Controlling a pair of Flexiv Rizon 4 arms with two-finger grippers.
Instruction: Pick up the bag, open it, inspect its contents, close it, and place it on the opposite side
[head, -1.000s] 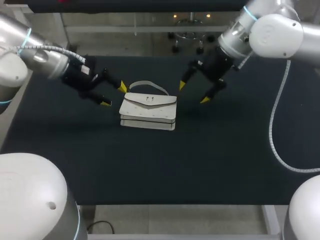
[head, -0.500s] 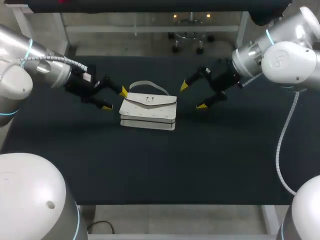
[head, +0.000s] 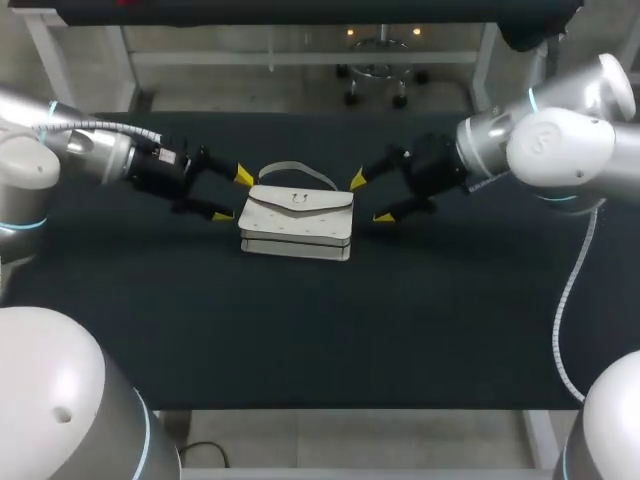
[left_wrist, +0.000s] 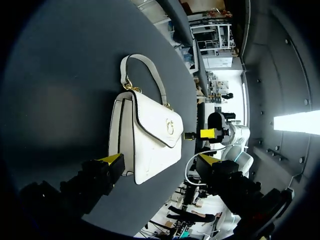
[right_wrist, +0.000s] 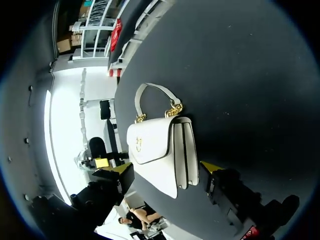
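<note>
Bag (head: 296, 222), white, with gold clasp (head: 298, 198)

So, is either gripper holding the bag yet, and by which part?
Nothing is held: left gripper and right gripper are open, one at each end of the bag.

Black table (head: 320, 330), white bag (head: 296, 223) lying on it

The bag (head: 296, 222) looks like smooth off-white leather with a faint sheen. Its clasp (head: 297, 198) and handle links (left_wrist: 131, 86) are shiny gold metal. The desk (head: 300, 330) has a matt black, cloth-like surface.
</note>
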